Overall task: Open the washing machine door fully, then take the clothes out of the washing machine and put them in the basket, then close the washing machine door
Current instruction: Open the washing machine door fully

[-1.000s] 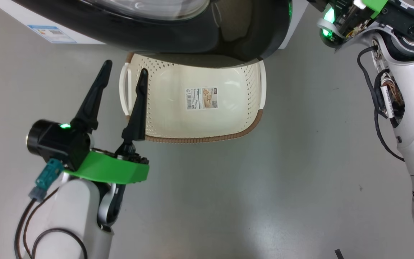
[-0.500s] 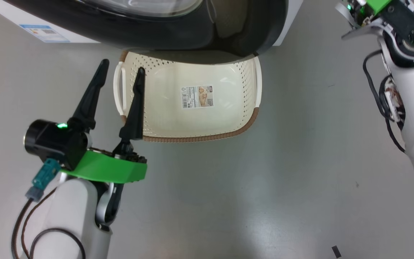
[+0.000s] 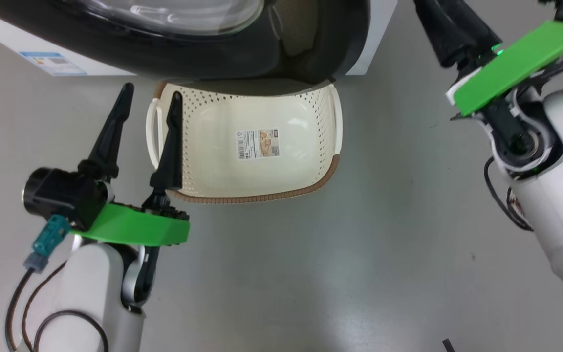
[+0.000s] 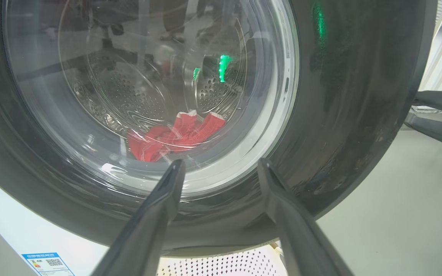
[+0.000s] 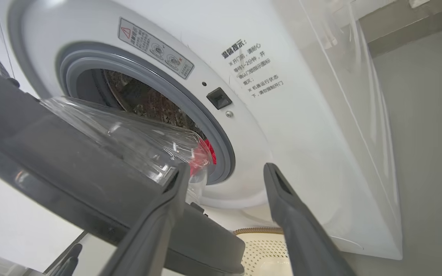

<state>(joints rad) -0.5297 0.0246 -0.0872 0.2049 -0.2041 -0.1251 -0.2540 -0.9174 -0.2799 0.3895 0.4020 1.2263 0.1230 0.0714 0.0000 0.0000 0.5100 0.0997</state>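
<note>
Grey floor (image 3: 311, 274) spreads below the head camera, with the washer (image 3: 377, 44) along the far edge. The door (image 3: 203, 54) juts out toward the robot and overhangs the far end of the basket (image 3: 262, 198), which holds nothing but its label. The left gripper (image 3: 152, 92) hangs at the basket's left handle, fingers spread and empty. A second ago the right wrist was up at the door's right edge. Now the right gripper (image 3: 452, 24) sits nearer and clear of the rim. The whole picture has also slid a little, so the camera moved too.

From the left wrist, the clothes (image 4: 175, 134) lie low in the drum, seen through the door glass. The right gripper's fingers show at the far right, apart from the rim.

From the right wrist, both fingers stand wide with nothing between them, so this gripper is released. The door is only ajar, angled off the grey ring (image 5: 221, 145), and a scrap of red shows in the gap.

It looks as though the right gripper has just let go after cracking the door. The first step is therefore only half done. The door needs a further swing to the left before the drum and basket are free to reach.
</note>
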